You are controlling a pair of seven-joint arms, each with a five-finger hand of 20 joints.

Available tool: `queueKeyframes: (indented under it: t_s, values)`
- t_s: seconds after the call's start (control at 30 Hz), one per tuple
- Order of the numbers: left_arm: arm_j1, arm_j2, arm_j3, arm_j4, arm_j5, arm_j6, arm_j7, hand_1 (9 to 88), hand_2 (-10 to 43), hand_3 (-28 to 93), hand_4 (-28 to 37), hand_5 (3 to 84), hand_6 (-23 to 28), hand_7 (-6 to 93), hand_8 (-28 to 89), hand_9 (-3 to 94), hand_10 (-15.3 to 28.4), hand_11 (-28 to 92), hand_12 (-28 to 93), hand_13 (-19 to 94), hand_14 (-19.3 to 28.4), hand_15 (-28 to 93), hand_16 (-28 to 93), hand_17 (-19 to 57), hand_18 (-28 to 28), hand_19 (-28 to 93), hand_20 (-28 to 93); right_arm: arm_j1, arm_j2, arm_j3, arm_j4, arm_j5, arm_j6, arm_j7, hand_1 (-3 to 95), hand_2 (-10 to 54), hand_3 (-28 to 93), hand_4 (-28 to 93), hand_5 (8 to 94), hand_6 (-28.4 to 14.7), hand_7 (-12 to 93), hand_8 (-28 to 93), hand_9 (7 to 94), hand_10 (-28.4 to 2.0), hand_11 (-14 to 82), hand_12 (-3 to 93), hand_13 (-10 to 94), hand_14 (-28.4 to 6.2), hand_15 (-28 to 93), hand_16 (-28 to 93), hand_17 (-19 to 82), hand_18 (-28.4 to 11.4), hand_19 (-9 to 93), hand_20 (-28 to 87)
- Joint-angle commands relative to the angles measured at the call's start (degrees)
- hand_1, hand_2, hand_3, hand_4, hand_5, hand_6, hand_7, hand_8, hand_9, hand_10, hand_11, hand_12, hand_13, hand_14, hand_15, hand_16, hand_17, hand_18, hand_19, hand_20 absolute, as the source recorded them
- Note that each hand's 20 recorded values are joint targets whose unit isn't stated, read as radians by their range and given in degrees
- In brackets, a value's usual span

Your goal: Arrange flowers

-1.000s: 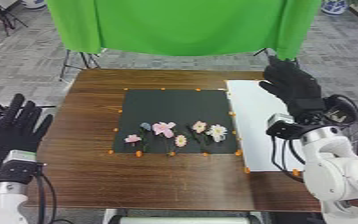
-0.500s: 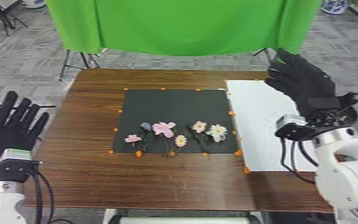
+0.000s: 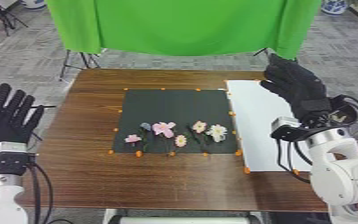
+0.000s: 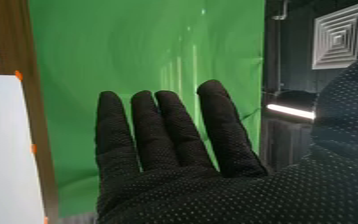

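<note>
Several flowers lie on the black sheet in the head view: a small pink one at the left, a blue one, a larger pink one, a pale pink one, another pink one and a white one. My right hand is raised over the white sheet's right side, open and holding nothing, apart from the flowers. In the right wrist view the right hand has straight fingers. My left hand is open beyond the table's left edge.
The white sheet lies right of the black one, with orange markers around both. Brown table wood surrounds them. A green cloth hangs behind the table. Cables dangle from the right wrist over the white sheet.
My right hand has shifted slightly outward and back again, staying raised. The left hand has risen a little and moved slightly left. The flowers have kept their places.
</note>
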Motion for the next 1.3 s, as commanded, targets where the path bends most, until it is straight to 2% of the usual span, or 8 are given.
queueKeyframes:
  t_s: [0.03,0.17,0.57,0.87,1.07,1.2,1.23,1.3]
  values:
    - [0.58,-0.06,0.22,-0.41,-0.52,0.15,1.08,22.8,12.4,69,-28.3,33.2,7.6,7.2,-10,26.5,13.4,9,5,16,9.7,17,-11,-6.5,10.6,30,4,4.01,1.37,-6.04,-0.3,-0.85,4.57,-0.07,8.6,2.6,79,-26,38.6,-7.9,7,-9,34.6,-16.0,2.5,11.0,26,-11.9,6,11,14,-14.6,20,14]
    - [2.11,0.17,-0.41,-0.55,-0.76,0.4,1.77,22.7,12.5,70,-28.3,33.6,7.7,7.3,-9,26.6,13.4,9,5,16,9.8,17,-11,-6.4,10.7,31,4,4.33,0.84,-6.59,-0.47,-0.83,3.76,0.59,8.8,2.4,79,-26,38.6,-7.8,7,-9,34.6,-16.1,2.5,11.0,26,-12.0,6,11,14,-14.6,20,14]
    - [-0.44,1.11,2.42,0.03,-1.09,-0.05,1.76,22.7,12.5,70,-28.3,34.1,7.8,7.5,-9,27.0,13.6,10,5,16,9.9,17,-11,-6.4,10.8,31,4,4.72,0.39,-7.1,0.22,-0.47,3.98,0.53,9.1,2.4,79,-26,39.8,-9.1,6,-9,35.3,-16.2,2.7,11.1,26,-12.2,7,11,14,-14.6,20,14]
    - [1.12,0.74,1.06,-0.83,-1.17,0.23,1.91,22.7,12.5,70,-28.3,34.3,7.9,7.6,-9,27.0,13.7,10,5,16,10.2,18,-11,-6.5,10.9,31,4,3.28,-0.55,-5.69,-0.44,-1.47,2.62,0.85,9.1,2.4,79,-26,40.4,-9.1,6,-9,35.7,-16.3,2.8,11.1,27,-12.3,7,11,14,-14.7,20,14]
    - [1.71,-0.01,0.61,-1.41,-0.61,0.54,0.61,22.6,12.5,70,-28.3,34.9,8.2,8.4,-9,27.0,14.1,11,6,18,14.2,21,-8,-7.2,12.2,32,5,2.29,-0.6,-5.61,-0.85,-1.39,3.51,1.08,9.2,2.4,79,-26,41.5,-9.7,6,-9,36.8,-16.0,3.0,11.0,27,-12.3,7,11,14,-14.6,20,14]
    - [2.44,-0.24,0.07,-1.73,-0.53,1.03,0.57,22.6,12.4,70,-28.3,35.5,8.5,8.7,-9,27.3,14.6,12,7,19,15.4,23,-6,-7.5,12.9,32,5,2.66,-0.56,-6.03,-0.77,-1.64,3.39,1.35,9.3,2.6,79,-26,41.7,-7.3,8,-9,37.5,-13.7,3.4,11.1,27,-12.8,7,11,14,-14.6,20,14]
    - [2.55,-0.48,-0.05,-1.81,-0.66,1.26,0.37,22.6,12.4,70,-28.3,35.6,8.6,8.7,-9,27.3,14.6,12,7,19,15.5,24,-6,-7.6,13.0,32,5,-1.89,-3.34,0.41,-2.49,-1.87,-2.48,1.86,9.3,2.7,79,-26,41.9,-6.9,8,-9,37.7,-13.2,3.5,11.2,28,-12.8,7,11,14,-14.7,20,14]
    - [2.42,-0.59,-0.06,-1.8,-0.74,1.11,0.21,22.6,12.4,70,-28.3,35.7,8.6,8.7,-9,27.4,14.7,11,7,20,15.6,24,-6,-7.6,13.1,32,6,1.07,-1.17,-3.8,-1.39,-1.86,1.07,1.84,9.4,2.8,78,-26,42.3,-6.3,9,-9,37.9,-12.9,3.6,11.2,28,-12.7,8,11,14,-14.7,20,14]
